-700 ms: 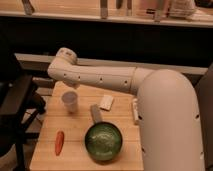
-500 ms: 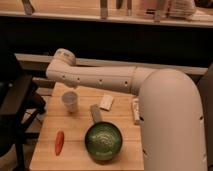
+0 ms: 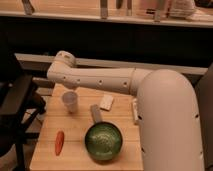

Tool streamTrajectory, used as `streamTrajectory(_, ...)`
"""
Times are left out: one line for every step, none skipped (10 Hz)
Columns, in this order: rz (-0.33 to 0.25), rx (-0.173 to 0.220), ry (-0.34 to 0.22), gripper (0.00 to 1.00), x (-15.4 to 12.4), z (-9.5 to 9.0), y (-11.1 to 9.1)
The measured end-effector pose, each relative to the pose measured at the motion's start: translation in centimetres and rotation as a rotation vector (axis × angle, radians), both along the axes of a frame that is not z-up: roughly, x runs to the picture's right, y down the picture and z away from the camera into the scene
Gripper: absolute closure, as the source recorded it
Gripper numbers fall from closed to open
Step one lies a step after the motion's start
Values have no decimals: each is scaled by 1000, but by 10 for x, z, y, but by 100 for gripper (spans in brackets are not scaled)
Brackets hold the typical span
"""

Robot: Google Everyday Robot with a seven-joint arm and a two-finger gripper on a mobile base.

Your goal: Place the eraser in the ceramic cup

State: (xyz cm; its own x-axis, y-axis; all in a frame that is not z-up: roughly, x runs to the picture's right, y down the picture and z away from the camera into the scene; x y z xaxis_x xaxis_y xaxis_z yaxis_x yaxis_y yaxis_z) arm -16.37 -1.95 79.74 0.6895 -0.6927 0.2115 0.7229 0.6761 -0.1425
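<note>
The small plain white ceramic cup (image 3: 70, 102) stands upright on the wooden table (image 3: 75, 140), at its far left. A flat white block (image 3: 106, 102), apparently the eraser, lies on the table to the cup's right, apart from it. My white arm (image 3: 100, 80) reaches across the table's far side from the right, and its bent joint (image 3: 62, 60) is above and behind the cup. My gripper is out of view; nothing past that joint shows it.
A wide green pan (image 3: 103, 141) sits at the front middle. Its grey handle points backward. A red-orange carrot-like item (image 3: 59, 142) lies front left. A dark chair (image 3: 15, 105) stands at the left.
The arm's bent joint has dropped slightly and shifted a little left. The cup, the white block and the pan have not moved.
</note>
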Motion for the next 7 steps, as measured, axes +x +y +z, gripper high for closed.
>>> streamTrajectory(3,0,1,100,0,-1,-2)
streamTrajectory(5,-3,7,99,1,-2,-2)
streamTrajectory(12,-8,-2,90,1,-1,-1)
streamTrajectory(13,-9,-4,81,3,1,1)
streamTrajectory(15,-11,-5,78,2,1,2)
streamTrajectory(17,-12,-5,80,1,1,2)
streamTrajectory(16,-17,0,88,-1,2,3)
